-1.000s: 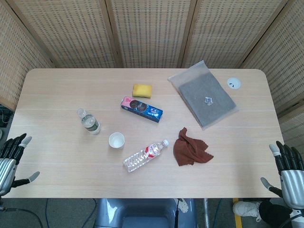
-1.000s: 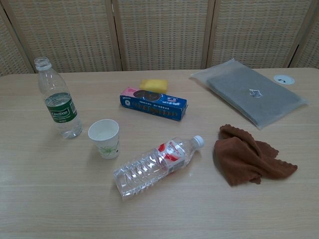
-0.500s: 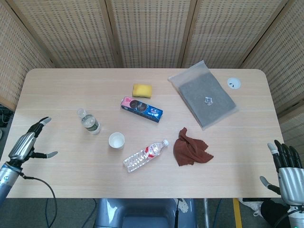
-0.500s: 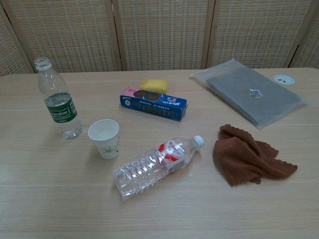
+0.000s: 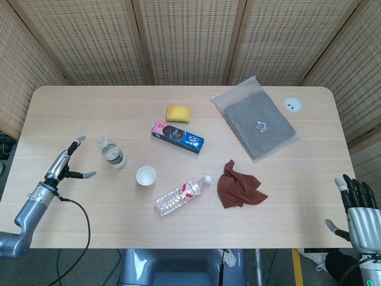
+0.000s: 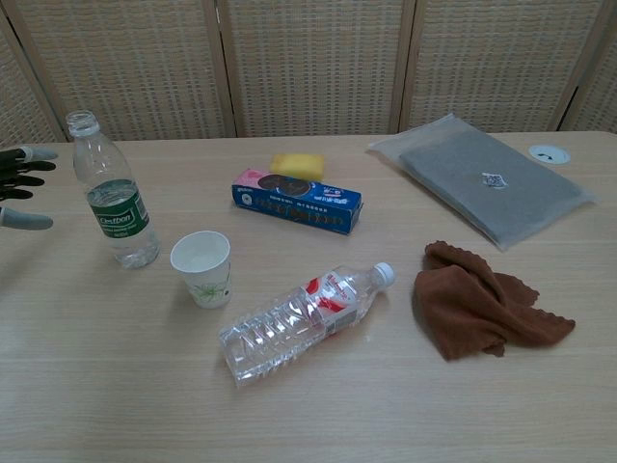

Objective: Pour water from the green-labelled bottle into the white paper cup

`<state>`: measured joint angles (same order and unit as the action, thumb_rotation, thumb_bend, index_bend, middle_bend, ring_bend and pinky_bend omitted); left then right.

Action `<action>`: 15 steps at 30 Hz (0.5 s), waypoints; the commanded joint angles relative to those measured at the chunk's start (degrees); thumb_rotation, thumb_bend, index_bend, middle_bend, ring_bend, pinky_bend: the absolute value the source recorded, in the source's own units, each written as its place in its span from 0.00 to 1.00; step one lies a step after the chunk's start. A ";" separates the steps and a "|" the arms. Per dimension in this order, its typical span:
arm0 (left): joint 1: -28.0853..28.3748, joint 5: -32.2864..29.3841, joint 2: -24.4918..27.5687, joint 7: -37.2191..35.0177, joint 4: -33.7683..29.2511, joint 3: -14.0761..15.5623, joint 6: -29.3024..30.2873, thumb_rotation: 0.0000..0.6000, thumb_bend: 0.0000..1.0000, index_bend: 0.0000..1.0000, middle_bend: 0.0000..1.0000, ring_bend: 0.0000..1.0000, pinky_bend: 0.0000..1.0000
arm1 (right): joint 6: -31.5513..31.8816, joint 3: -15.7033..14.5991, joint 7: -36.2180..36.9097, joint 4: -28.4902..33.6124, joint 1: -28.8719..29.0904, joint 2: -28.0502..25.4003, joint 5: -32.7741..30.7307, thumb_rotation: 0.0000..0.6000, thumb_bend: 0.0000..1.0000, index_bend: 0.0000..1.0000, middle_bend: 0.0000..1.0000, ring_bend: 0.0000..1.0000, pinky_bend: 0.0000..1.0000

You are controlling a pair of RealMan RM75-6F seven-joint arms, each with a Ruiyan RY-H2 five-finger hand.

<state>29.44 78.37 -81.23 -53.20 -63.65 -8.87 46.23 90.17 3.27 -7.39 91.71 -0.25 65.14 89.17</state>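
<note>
Chest view: uncapped, upright green-labelled bottle [image 6: 113, 195] beside spread, empty left hand [image 6: 19, 187].

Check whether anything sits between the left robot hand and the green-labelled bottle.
Nothing visible does. The left robot hand is open, just left of the upright bottle, with only bare table between them.

- On my chest view the green-labelled bottle [image 6: 112, 193] carries white lettering on its green band; it reads "Cestbon".
- The blue and pink box [image 6: 297, 203] has print too small to read.
- The red label on the lying bottle [image 6: 304, 322] is illegible.
</note>
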 commanded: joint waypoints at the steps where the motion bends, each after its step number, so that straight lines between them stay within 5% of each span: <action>1: 1.77 -0.43 -3.18 -2.23 3.56 -0.42 -1.74 1.00 0.15 0.00 0.00 0.00 0.00 | -0.25 0.05 -0.12 -0.07 0.13 0.10 -0.23 1.00 0.00 0.00 0.00 0.00 0.00; 15: 4.44 1.31 -16.56 -9.44 18.96 -0.94 1.95 1.00 0.12 0.00 0.00 0.00 0.00 | -2.73 0.48 0.08 -0.90 1.06 0.53 -2.72 1.00 0.00 0.00 0.00 0.00 0.00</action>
<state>33.42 79.08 -96.48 -61.51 -46.05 -10.01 47.47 87.44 3.74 -7.32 90.82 0.80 65.67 86.45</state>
